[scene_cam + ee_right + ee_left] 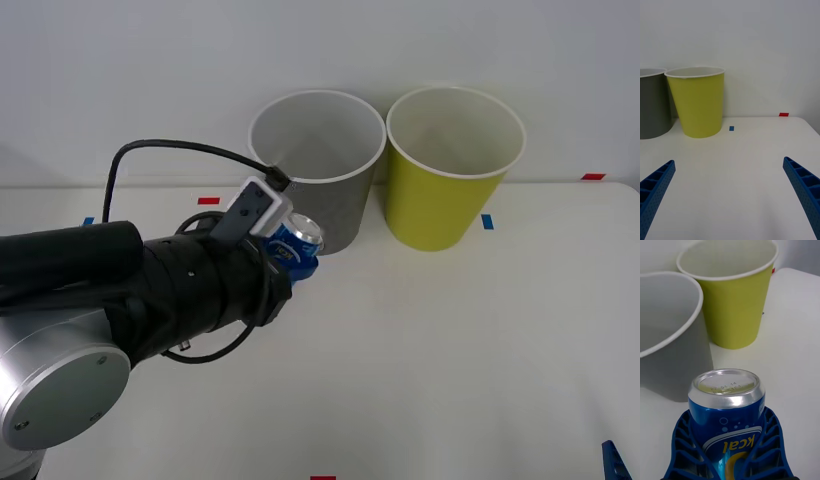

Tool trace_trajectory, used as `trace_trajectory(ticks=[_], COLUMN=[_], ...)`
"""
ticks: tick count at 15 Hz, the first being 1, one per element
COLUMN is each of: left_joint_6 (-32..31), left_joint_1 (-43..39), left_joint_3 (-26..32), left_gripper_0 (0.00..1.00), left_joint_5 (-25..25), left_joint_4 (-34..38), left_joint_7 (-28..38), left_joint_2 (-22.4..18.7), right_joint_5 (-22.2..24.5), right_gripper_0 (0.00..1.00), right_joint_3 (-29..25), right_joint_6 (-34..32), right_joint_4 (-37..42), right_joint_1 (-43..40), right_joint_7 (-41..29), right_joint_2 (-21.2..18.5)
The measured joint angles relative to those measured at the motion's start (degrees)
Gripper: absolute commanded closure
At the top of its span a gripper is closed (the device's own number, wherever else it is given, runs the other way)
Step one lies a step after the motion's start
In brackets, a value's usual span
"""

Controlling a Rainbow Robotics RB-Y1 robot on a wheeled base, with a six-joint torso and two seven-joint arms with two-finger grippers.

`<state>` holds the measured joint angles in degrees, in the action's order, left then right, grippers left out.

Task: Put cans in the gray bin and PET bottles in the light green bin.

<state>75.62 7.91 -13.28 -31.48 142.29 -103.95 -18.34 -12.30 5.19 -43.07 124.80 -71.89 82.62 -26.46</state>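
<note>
The left gripper (296,255) clamps the blue can (298,240) just near of the gray bin (325,215); the right gripper (730,198) gapes wide.

The can (725,408) looks like metal: a glossy blue printed body and a bright, shiny silver end that catches the light. The left gripper (730,450) closed around it is ribbed blue plastic with a dull finish, and the right gripper's (730,195) fingers (805,187) show the same ribbing. The gray bin (335,205) and the green bin (440,205) look smooth and matt, with paler insides. The table (450,350) is plain, smooth, matt white.
</note>
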Motion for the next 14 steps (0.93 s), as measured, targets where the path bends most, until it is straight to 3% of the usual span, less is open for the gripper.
trace_trajectory(ticks=[5,14], left_joint_6=[-0.5,-2.4], left_joint_1=[0.0,2.1], left_joint_3=[4.6,16.7], left_gripper_0=[1.0,1.0], left_joint_5=[-2.1,-4.9], left_joint_4=[7.0,7.7], left_joint_7=[0.3,1.9], left_joint_2=[1.5,1.6], right_joint_5=[0.0,0.0], right_gripper_0=[0.0,0.0], right_joint_3=[0.0,0.0], right_joint_6=[0.0,0.0], right_joint_4=[0.0,0.0], right_joint_1=[0.0,0.0], right_joint_7=[0.0,0.0], right_joint_2=[0.0,0.0])
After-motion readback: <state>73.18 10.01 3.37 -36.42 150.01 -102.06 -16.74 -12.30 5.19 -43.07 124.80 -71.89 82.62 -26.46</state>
